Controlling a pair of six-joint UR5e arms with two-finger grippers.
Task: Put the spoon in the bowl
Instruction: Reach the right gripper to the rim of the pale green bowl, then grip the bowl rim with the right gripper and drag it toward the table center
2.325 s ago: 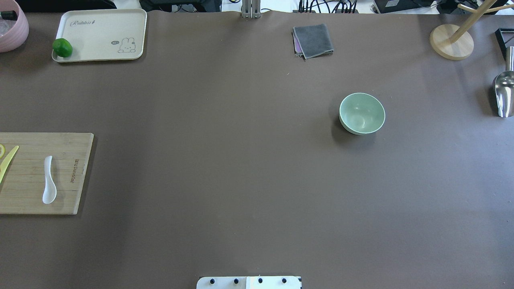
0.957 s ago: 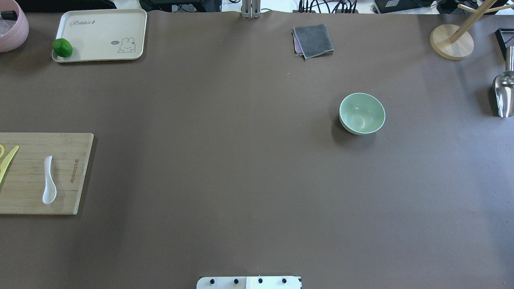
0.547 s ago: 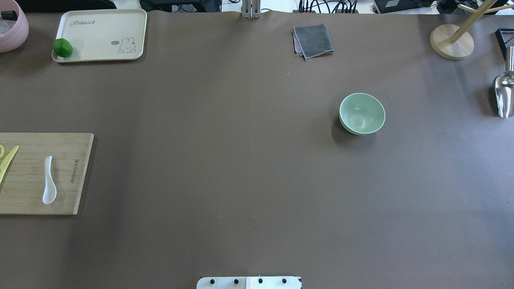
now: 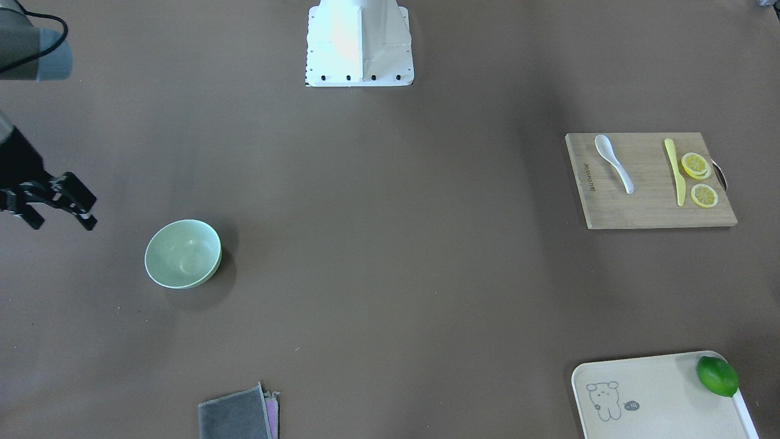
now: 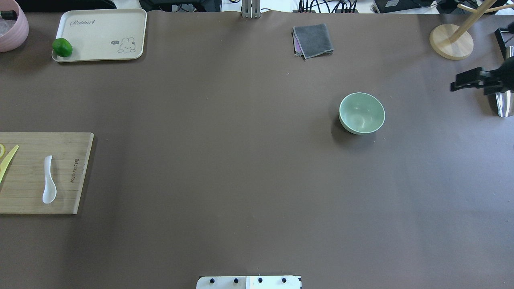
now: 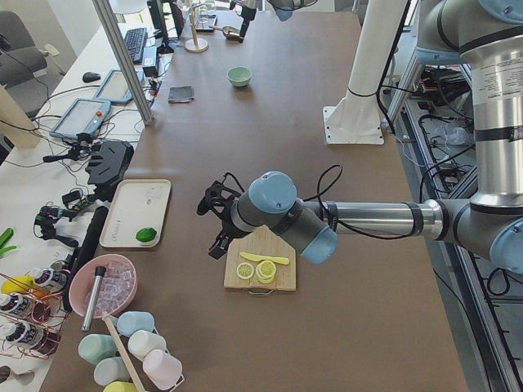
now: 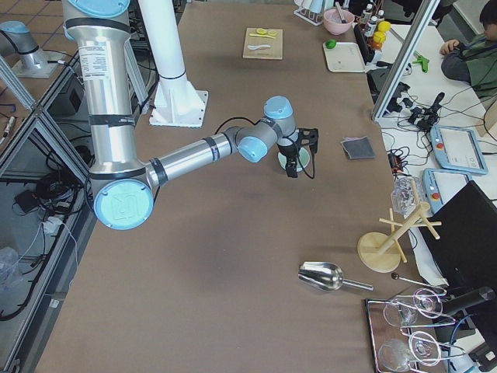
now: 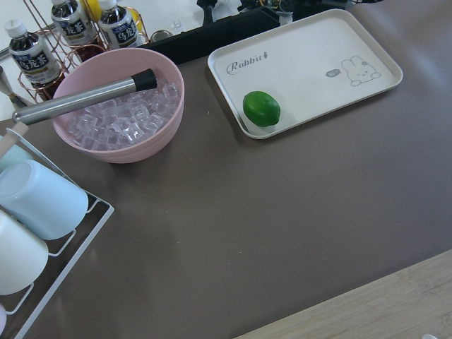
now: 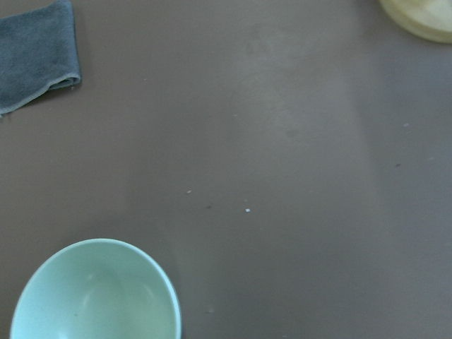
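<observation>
The white spoon (image 5: pixel 49 185) lies on the wooden cutting board (image 5: pixel 64 200) at the table's left; it also shows in the front view (image 4: pixel 612 161). The mint-green bowl (image 5: pixel 362 113) stands empty on the right half of the table (image 4: pixel 183 253). My right gripper (image 5: pixel 457 82) hovers to the right of the bowl, fingers apart and empty (image 4: pixel 61 223). Its wrist view shows the bowl (image 9: pixel 95 293) at the bottom left. My left gripper (image 6: pixel 208 230) shows only in the exterior left view, above the table beside the board; it is open.
A yellow knife (image 4: pixel 672 171) and lemon slices (image 4: pixel 696 166) share the board. A tray (image 5: pixel 100 36) with a lime (image 5: pixel 62 47), a grey cloth (image 5: pixel 313 40), a wooden stand base (image 5: pixel 450 42), a metal scoop (image 5: pixel 504 102) and a pink ice bowl (image 8: pixel 120 106) sit around the edges.
My right gripper has come into the overhead view at the right edge, near the scoop. The spoon and the bowl have not moved.
</observation>
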